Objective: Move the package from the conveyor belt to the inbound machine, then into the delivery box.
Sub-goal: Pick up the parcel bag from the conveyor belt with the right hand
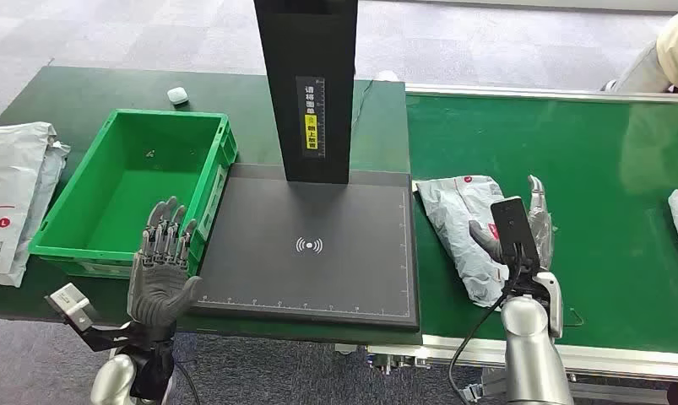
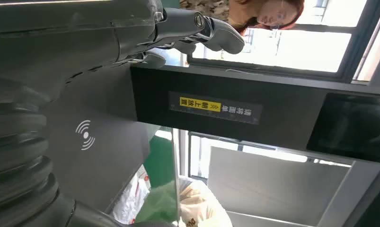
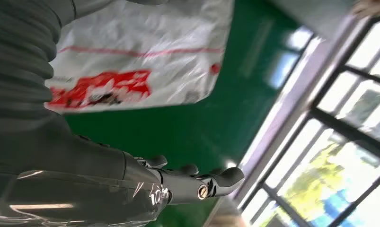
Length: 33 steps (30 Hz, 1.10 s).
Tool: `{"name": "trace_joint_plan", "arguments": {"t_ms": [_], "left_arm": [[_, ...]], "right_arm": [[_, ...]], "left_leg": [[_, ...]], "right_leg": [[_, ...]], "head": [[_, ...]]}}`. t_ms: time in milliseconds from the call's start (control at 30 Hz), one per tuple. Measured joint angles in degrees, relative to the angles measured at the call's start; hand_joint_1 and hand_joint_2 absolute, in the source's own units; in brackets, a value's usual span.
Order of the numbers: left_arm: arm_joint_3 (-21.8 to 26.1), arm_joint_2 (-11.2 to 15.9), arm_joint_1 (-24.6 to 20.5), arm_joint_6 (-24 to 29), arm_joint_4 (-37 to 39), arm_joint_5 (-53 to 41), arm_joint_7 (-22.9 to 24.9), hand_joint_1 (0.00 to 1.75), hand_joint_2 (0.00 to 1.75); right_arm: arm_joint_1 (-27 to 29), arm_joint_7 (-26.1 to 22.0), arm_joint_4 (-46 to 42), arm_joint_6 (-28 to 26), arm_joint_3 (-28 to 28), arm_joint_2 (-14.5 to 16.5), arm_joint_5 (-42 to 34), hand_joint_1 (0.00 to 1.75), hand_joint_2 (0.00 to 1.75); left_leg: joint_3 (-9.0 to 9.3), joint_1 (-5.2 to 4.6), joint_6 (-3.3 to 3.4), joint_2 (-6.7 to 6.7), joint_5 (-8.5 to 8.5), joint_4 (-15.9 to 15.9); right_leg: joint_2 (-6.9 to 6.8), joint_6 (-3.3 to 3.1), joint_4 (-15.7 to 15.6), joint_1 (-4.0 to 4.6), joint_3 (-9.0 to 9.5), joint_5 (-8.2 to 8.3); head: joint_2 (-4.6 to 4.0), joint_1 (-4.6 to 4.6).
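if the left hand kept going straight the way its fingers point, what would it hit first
Probably nothing near, not even the green bin: the left hand points up and away, fingers spread, right before that rim. Its height is unclear, but it would likely pass over the bin.

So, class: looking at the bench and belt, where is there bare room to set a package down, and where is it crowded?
Bare: the scanner pad between the black column and its front edge; the green bin; the belt behind the package. Crowded: around the package, with the right hand beside it, and the pad's left edge by the left hand.
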Motion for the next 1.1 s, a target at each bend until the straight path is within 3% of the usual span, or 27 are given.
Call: {"name": "trace_joint_plan", "arguments": {"t_ms": [133, 267, 567, 767, 800, 900, 933, 1100], "left_arm": [[0.01, -0.02, -0.01, -0.01, 0.00, -0.16, 0.78, 0.00, 1.75], [-0.02, -0.02, -0.07, -0.08, 0.00, -0.40, 1.39, 0.00, 1.75], [-0.16, -0.02, -0.84, -0.38, 0.09, -0.48, 2.31, 0.00, 1.75], [-0.20, -0.02, -1.94, -0.36, 1.33, -0.50, 2.58, 0.00, 1.75], [-0.20, -0.02, -2.23, -0.33, 1.73, -0.50, 2.60, 0.00, 1.75], [-0.20, -0.01, -3.07, -0.10, 3.17, -0.37, 2.50, 0.00, 1.75], [-0.20, 0.00, -3.27, -0.03, 3.67, -0.27, 2.39, 0.00, 1.75], [-0.14, 0.03, -3.38, 0.13, 4.71, 0.20, 2.16, 0.00, 1.75]], "right_arm": [[-0.63, 10.68, 2.72, 1.26, -0.11, -0.53, 9.96, 0.00, 1.75], [-1.19, 15.58, 6.17, 6.33, -0.48, -1.41, 14.19, 0.00, 1.75], [0.33, 14.06, 9.63, 19.08, 0.43, -1.69, 11.57, 0.00, 1.75], [0.04, 13.09, 13.47, 23.11, 2.91, -2.02, 11.31, 0.03, 1.75], [-0.18, 12.59, 14.30, 23.67, 3.28, -2.11, 11.08, 0.11, 1.75], [-1.42, 11.04, 17.10, 24.67, 4.09, -2.49, 10.27, 1.40, 1.75], [-1.93, 10.62, 18.08, 24.79, 4.33, -2.64, 10.09, 1.75, 1.75], [-4.63, 9.22, 21.78, 24.59, 5.43, -3.67, 9.48, 1.75, 1.75]], "left_leg": [[0.00, -0.01, 0.01, -0.01, 0.00, 0.01], [0.01, 0.00, 0.01, -0.01, 0.00, 0.01], [0.00, 0.01, 0.00, 0.00, 0.00, -0.01], [0.01, 0.00, 0.00, 0.00, 0.00, 0.00], [0.02, 0.00, 0.01, 0.00, 0.00, 0.00], [0.09, 0.00, 0.00, 0.07, 0.00, 0.00], [0.13, 0.00, 0.00, 0.11, 0.00, 0.00], [0.36, 0.01, -0.01, 0.26, -0.03, 0.00]], "right_leg": [[-0.01, 0.00, 0.00, 0.00, 0.00, 0.00], [0.00, 0.00, 0.00, 0.01, -0.02, 0.00], [0.00, -0.01, 0.00, 0.02, -0.03, -0.01], [0.00, 0.00, 0.00, 0.01, 0.00, 0.00], [0.01, 0.00, 0.00, 0.01, 0.01, 0.00], [0.08, 0.00, 0.00, 0.01, 0.06, 0.01], [0.12, 0.00, 0.00, 0.02, 0.09, 0.01], [0.25, -0.01, -0.01, 0.03, 0.27, 0.02]], "head": [[0.00, -0.02], [0.00, -0.02], [0.00, -0.01], [0.00, -0.01], [0.00, -0.01], [0.00, -0.01], [0.00, -0.01], [0.00, -0.01]]}}
